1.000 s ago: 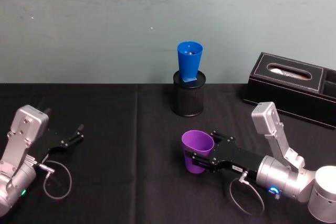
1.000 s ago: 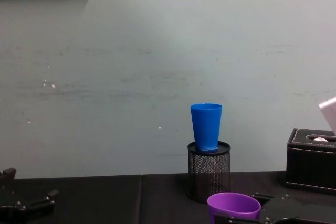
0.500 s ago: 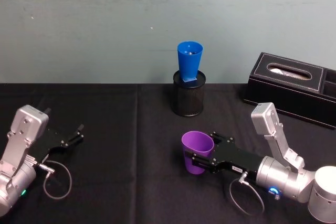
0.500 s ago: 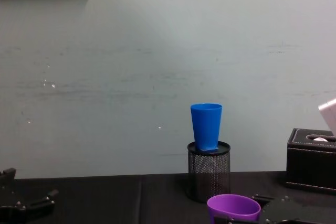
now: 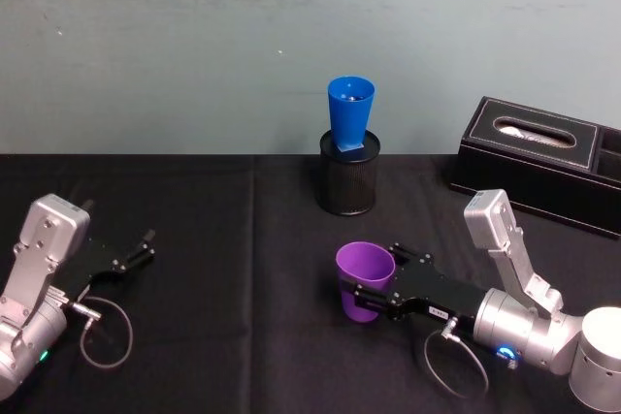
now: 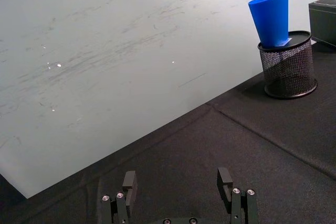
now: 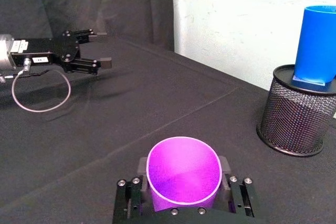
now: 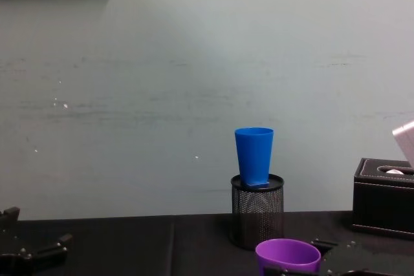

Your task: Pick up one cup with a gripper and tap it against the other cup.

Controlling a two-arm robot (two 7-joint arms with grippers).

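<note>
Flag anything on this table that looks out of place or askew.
The blue cup sits oddly: it stands on top of the upturned black mesh pen holder rather than on the table. The purple cup stands upright between the right gripper fingers; nothing spilled.

Two cups, purple [image 5: 364,280] and blue [image 5: 349,113]; one mesh holder [image 5: 348,177]; one tissue box [image 5: 539,157].
</note>
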